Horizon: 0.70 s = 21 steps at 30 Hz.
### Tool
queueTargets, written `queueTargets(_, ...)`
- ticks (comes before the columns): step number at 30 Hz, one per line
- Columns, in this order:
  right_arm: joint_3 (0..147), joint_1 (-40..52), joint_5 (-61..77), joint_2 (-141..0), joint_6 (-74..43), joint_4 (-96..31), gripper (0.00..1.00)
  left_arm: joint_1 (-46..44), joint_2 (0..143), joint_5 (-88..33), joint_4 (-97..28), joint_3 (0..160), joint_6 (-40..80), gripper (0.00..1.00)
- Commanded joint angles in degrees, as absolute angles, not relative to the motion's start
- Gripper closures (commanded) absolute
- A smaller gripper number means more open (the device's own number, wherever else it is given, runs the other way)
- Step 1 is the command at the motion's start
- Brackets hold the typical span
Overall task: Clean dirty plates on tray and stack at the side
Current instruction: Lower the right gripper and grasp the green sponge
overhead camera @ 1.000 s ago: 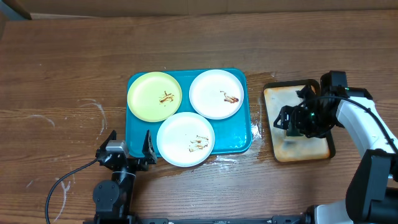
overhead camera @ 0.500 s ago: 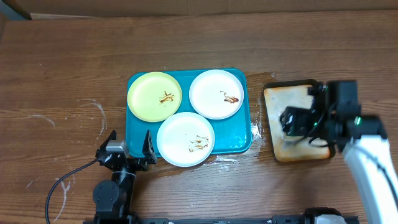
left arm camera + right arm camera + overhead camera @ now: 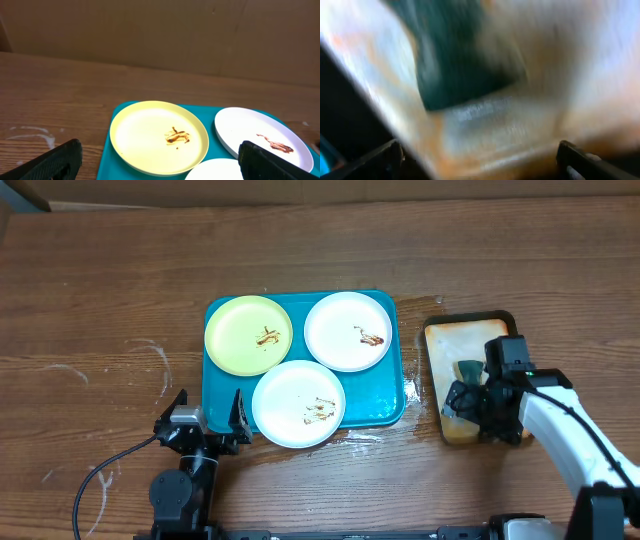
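The teal tray holds three plates: a pale yellow-green plate at the back left, a white plate at the back right, and a white plate at the front. Each has brown smears. My left gripper is open and empty at the tray's front left corner. In the left wrist view it faces the yellow-green plate and the back white plate. My right gripper is open low over the tan tray. The right wrist view is blurred, with the jaws wide apart.
The small black-rimmed tan stained tray stands right of the teal tray. A dark green piece lies on it and shows as a dark blur in the right wrist view. Wet patches lie between the two trays.
My right arm has swung from the tan tray's back right to its front, and the gripper has moved toward the front edge, uncovering the dark green piece. The left arm and plates have not moved.
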State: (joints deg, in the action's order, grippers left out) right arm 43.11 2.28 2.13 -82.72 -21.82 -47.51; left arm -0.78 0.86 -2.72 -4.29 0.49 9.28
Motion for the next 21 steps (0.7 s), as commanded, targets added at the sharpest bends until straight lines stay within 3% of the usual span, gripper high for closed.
queueTargets(1,43.2,2.22,1.48,-84.6,-18.13,-43.64,0.0,-0.93,0.32,-2.52,-4.34,0.3,9.21,0.0)
queueTargets(11,43.24,1.85,3.95,-84.95,-14.52,-35.62,0.01,-0.93,0.32,-2.52,-4.34,0.3,9.21,0.0)
queueTargets(15,43.24,1.85,3.88,-84.95,-14.52,-36.03,0.19,-0.93,0.32,-2.52,-4.32,0.3,9.21,0.0)
queueTargets(21,43.24,1.85,3.66,-84.95,-14.57,-36.32,0.26,-0.93,0.32,-2.52,-4.34,0.3,9.21,0.0)
